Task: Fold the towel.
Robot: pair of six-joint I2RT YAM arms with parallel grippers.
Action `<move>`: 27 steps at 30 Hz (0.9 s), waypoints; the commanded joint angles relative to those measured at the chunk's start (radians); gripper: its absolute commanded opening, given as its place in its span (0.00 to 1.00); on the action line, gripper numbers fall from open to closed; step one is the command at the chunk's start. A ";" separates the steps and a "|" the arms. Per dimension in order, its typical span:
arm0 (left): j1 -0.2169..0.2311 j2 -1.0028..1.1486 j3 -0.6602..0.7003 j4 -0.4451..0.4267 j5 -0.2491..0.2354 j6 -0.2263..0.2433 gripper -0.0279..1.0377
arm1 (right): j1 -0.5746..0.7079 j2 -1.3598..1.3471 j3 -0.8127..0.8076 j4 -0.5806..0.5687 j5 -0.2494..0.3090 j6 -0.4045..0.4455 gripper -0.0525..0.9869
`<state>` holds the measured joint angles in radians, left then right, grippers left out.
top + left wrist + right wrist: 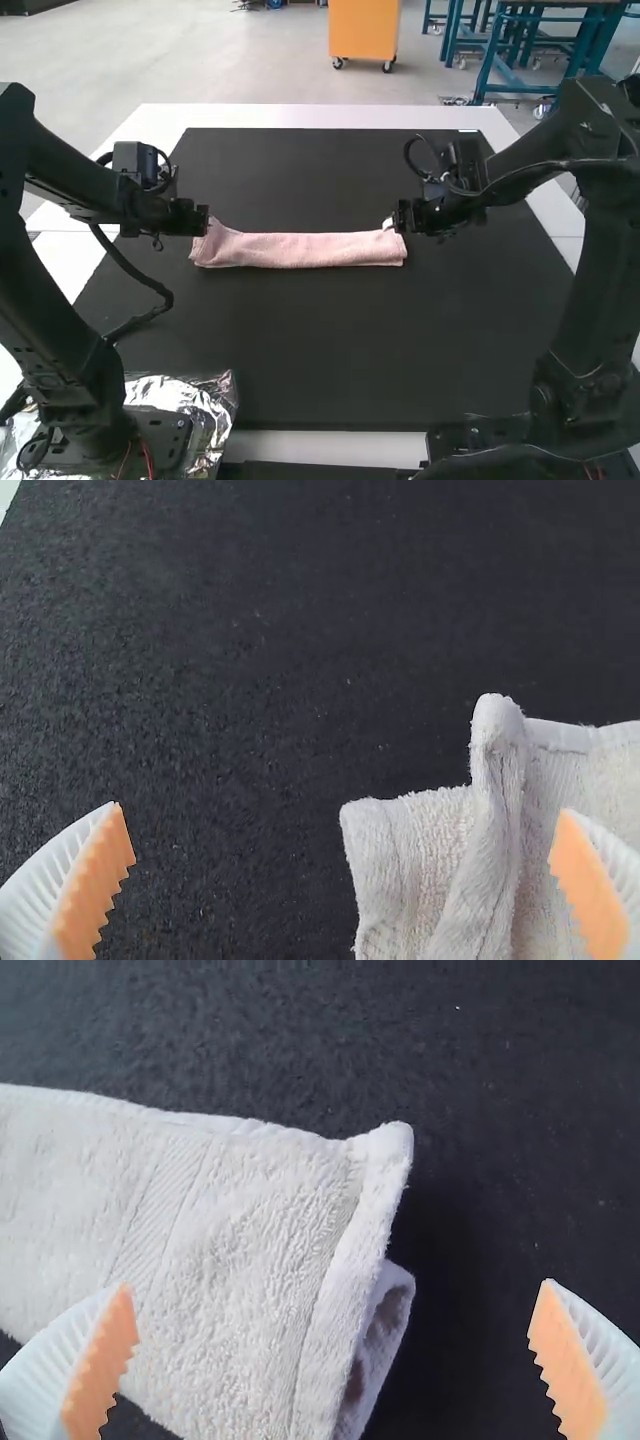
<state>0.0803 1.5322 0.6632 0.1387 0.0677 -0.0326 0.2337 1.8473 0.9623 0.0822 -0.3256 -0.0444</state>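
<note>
At the left, crumpled silver foil [222, 402] lies beside and around the base of the left arm [60, 320]. The arm extends inward over the dark mat [350, 350], which covers most of the white table [320, 116]. Its gripper, the left gripper [203, 220], is positioned at the left end of the towel. In the left wrist view the jaws stand wide apart. One orange pad [98, 890] is over bare mat; the opposite pad [588, 890] is over the towel end. That end shows stacked layers, with a raised, rounded fold running along it and a stitched hem beside the fold.

The towel [300, 250] is pink and lies on the mat between the two grippers, in the half of the mat farther from the arm bases. It is folded into a long, narrow strip, oriented crosswise. The upper edge dips slightly between the raised end corners.

The right gripper [400, 217] is positioned at the right end of the towel. In the right wrist view the jaws are likewise wide apart, with one pad [102, 1360] over the towel and the other over bare mat. A hemmed edge forms the upper layer here; a lower layer protrudes from beneath it. The right arm [585, 280] stands at the right.
</note>
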 commanded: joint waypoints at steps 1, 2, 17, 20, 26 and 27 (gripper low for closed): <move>0.018 -0.020 0.019 0.002 -0.002 -0.015 0.94 | 0.010 0.047 0.029 0.007 0.008 0.008 0.91; 0.021 -0.020 0.019 0.001 0.001 -0.015 0.94 | 0.012 0.056 0.033 0.007 0.008 0.005 0.91; 0.062 -0.020 0.019 -0.007 0.034 -0.035 0.94 | 0.061 0.167 0.041 0.018 -0.004 -0.008 0.46; 0.062 -0.033 0.018 -0.010 0.041 -0.035 0.94 | 0.039 0.122 0.046 -0.042 -0.058 -0.031 0.03; 0.087 -0.058 0.039 -0.014 0.041 -0.018 0.94 | -0.007 -0.063 0.064 -0.079 -0.070 0.015 0.03; 0.087 -0.058 0.046 -0.014 0.041 -0.018 0.94 | -0.008 -0.088 0.064 -0.081 -0.089 0.032 0.03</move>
<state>0.1635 1.4963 0.6655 0.1215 0.0986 -0.0574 0.2512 1.8610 1.0077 -0.0040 -0.3634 -0.0513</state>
